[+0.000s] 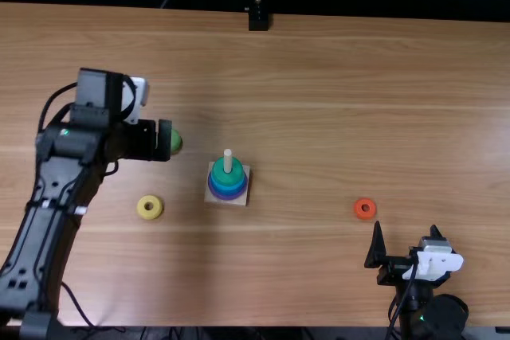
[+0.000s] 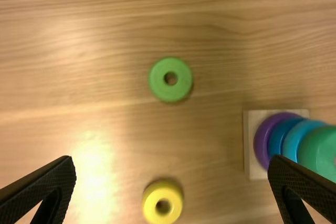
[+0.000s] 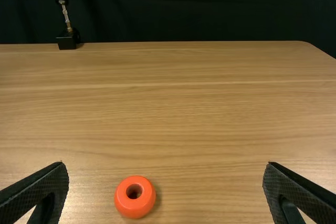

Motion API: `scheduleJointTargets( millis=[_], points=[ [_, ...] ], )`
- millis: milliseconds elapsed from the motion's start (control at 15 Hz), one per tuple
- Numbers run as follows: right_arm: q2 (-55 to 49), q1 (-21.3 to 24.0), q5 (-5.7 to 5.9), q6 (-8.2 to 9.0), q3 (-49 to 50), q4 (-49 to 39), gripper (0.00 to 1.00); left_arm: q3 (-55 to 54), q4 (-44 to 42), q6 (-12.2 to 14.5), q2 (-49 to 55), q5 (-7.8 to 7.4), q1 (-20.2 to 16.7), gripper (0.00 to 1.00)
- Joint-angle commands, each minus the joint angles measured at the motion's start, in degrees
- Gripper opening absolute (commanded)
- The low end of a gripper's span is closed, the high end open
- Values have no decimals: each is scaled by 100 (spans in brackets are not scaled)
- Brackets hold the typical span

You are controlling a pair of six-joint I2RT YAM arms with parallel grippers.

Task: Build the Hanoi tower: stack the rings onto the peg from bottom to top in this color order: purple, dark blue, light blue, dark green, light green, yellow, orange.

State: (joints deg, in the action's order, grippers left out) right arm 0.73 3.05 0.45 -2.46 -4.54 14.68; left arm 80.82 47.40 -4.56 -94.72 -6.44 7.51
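Peg (image 1: 228,162) stands upright left of centre in the top view, its long axis vertical, ringed up to dark green (image 1: 226,180). Upper left, we see the left gripper (image 1: 164,140), jaws apart, near the light green ring (image 1: 177,142); yellow ring (image 1: 143,211) lower. Lower right, the right gripper (image 1: 406,228) gapes near the orange ring (image 1: 365,216).

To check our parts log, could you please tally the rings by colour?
Purple ring: 1
Dark blue ring: 1
Light blue ring: 1
Dark green ring: 1
Light green ring: 1
Yellow ring: 1
Orange ring: 1
Total: 7
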Motion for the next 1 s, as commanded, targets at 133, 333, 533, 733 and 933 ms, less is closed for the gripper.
scheduleJointTargets(
  millis=[133,333,533,733,933],
  points=[
    [-73,47,40,3,383,416,100,655,28,76,-1145,74,278,100],
    [-73,47,40,14,383,416,100,901,17,751,-1726,633,357,100],
    [-73,47,40,14,383,416,100,918,28,856,-2235,644,365,100],
    [-73,47,40,14,392,416,100,1129,17,867,-2604,644,480,100],
    [-73,47,40,3,383,416,100,1384,17,856,-2824,633,524,100]
  ],
)
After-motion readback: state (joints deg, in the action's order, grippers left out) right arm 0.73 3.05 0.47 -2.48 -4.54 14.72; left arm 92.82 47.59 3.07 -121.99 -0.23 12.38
